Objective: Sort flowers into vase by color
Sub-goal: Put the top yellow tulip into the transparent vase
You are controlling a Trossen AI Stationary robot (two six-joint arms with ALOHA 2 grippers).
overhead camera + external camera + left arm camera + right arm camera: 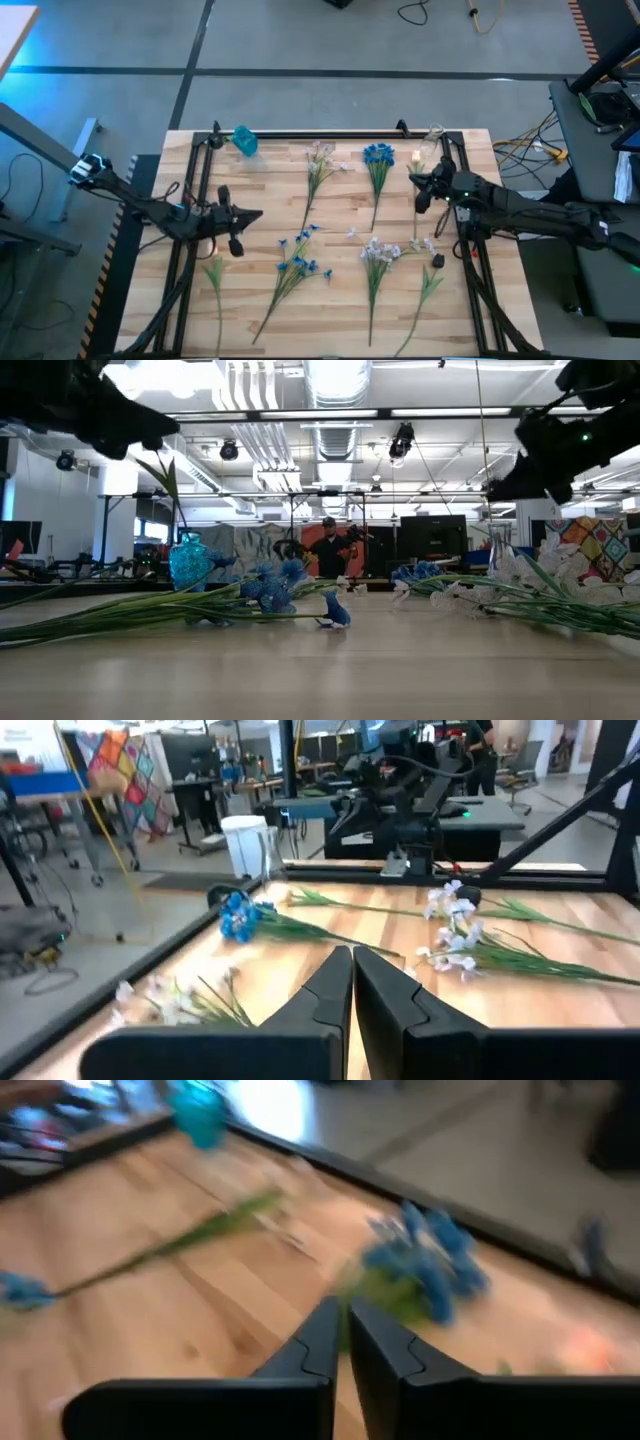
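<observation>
— So both grippers, left gripper (240, 232) and right gripper (421, 190), pinched together, holding nothing?
— Yes. Flowers (296, 266) lie mid-table: light, floppy; grab the thin stems, not blossoms.

Flowers lie flat between the two pincers: blue sprigs (378, 156) and (300, 262), pale white-lilac sprigs (320, 158) and (380, 252), stems long and green.

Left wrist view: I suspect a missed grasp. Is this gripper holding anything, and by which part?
Nothing, as far as shows: the left gripper is shut, with no stem between its fingers.
</observation>
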